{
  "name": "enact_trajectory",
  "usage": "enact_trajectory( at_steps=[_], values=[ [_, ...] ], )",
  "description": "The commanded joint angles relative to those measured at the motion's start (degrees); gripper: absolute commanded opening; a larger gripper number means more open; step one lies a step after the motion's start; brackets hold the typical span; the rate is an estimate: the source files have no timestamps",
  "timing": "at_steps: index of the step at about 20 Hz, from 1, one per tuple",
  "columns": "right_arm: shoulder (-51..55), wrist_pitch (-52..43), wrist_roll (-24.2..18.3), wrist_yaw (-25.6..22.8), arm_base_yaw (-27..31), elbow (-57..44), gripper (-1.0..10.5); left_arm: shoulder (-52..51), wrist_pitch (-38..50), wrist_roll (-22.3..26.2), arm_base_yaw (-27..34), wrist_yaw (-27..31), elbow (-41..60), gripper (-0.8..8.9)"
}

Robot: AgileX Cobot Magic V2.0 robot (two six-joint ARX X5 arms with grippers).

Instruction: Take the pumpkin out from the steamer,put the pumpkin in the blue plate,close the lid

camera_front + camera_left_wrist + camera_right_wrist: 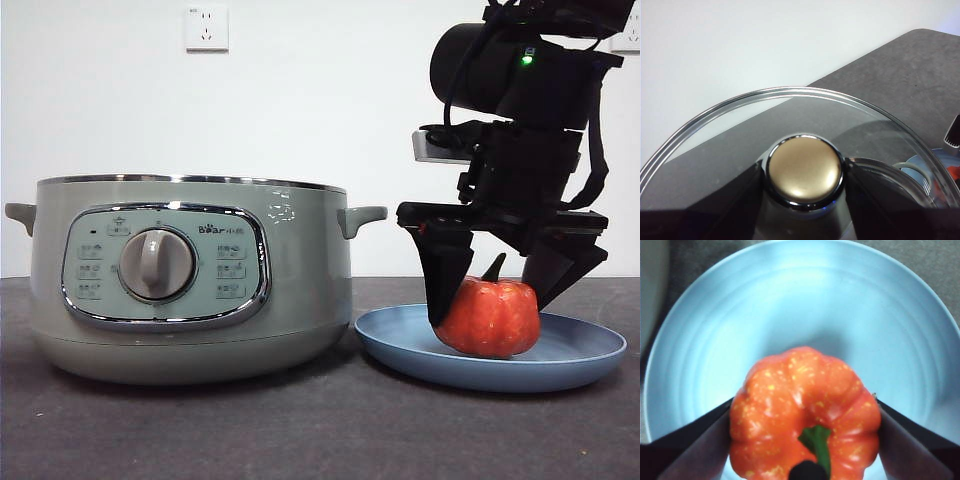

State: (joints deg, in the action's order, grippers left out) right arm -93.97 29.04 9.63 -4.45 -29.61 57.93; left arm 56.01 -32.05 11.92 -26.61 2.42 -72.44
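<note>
Placing step: right end effector pinches pumpkin on plate, lower right; next, release; left end effector grips lid knob.

Dark grey table; white wall behind; white power socket high on wall.

One brand mark is legible: "Bear", in dark grey lettering followed by small characters too fine to read, on the control panel of the steamer, above and just right of the central dial. The buttons flanking the dial carry small icons and captions that cannot be read at this size. No legible text, number or sign appears in either wrist view, nor on the wall socket above the steamer.
</note>
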Motion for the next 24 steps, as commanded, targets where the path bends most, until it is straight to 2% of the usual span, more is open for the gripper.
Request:
enact_trajectory(
  at_steps=[1, 2, 8, 11, 14, 21, 24],
  values=[
    [-0.55, -0.17, -0.07, -0.04, -0.02, -0.39, 5.4, -0.63, 2.84, -0.13, -0.07, 0.20, -1.11, -0.08],
    [-0.55, 0.02, -0.07, -0.07, -0.02, -0.39, 5.8, -0.63, 2.84, -0.13, -0.07, 0.20, -1.11, -0.08],
    [-0.31, -0.28, -0.07, 0.04, -0.02, -0.37, 5.7, -0.13, 0.20, -0.13, -0.07, 0.17, -1.11, -0.08],
    [3.45, -0.07, -0.04, 0.04, -0.02, -0.35, 5.7, 1.01, -1.38, -0.42, -0.07, -0.24, -0.98, -0.09],
    [10.43, -0.07, 0.04, 0.04, -0.02, -0.35, 5.7, 3.10, -1.44, -2.14, 0.04, -4.66, -0.44, -0.09],
    [30.82, -0.04, 0.15, -0.44, 0.04, -0.33, 5.7, 6.97, 11.58, -7.74, -0.02, -5.90, 11.96, -0.09],
    [37.07, -0.02, 0.68, -0.63, 0.04, -0.33, 5.7, 6.97, 14.73, -7.91, -0.07, -5.88, 14.58, -0.09]
  ],
)
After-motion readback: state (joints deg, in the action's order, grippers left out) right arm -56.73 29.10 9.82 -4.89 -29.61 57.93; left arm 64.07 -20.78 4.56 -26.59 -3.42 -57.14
